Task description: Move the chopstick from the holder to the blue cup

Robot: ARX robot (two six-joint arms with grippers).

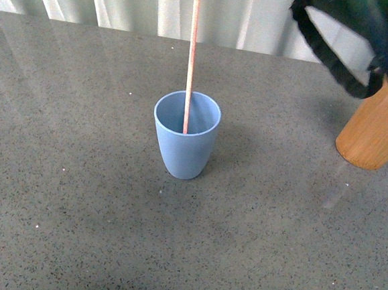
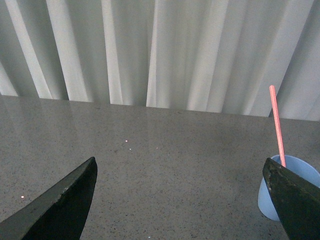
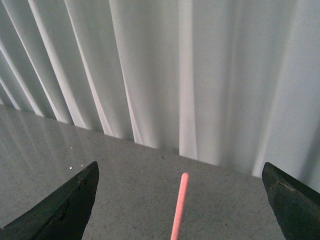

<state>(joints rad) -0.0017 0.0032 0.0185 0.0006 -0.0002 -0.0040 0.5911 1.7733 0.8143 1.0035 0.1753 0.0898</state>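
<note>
Both grippers, left [image 2: 180, 200] and right [image 3: 180, 200], are standing spread apart; the chopstick [image 1: 191, 57] is leaning in the blue cup [image 1: 184, 147], untouched between the right fingers [image 3: 60, 210].

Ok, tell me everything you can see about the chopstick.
The chopstick is one long, very thin, straight stick, pale pink. It stands nearly upright in the blue cup, its lower end inside and its top running out of the front view. The left wrist view shows it leaning slightly, well above the rim. Neither gripper holds it: both sets of fingers are spread wide, and nothing but the cup touches it.
</note>
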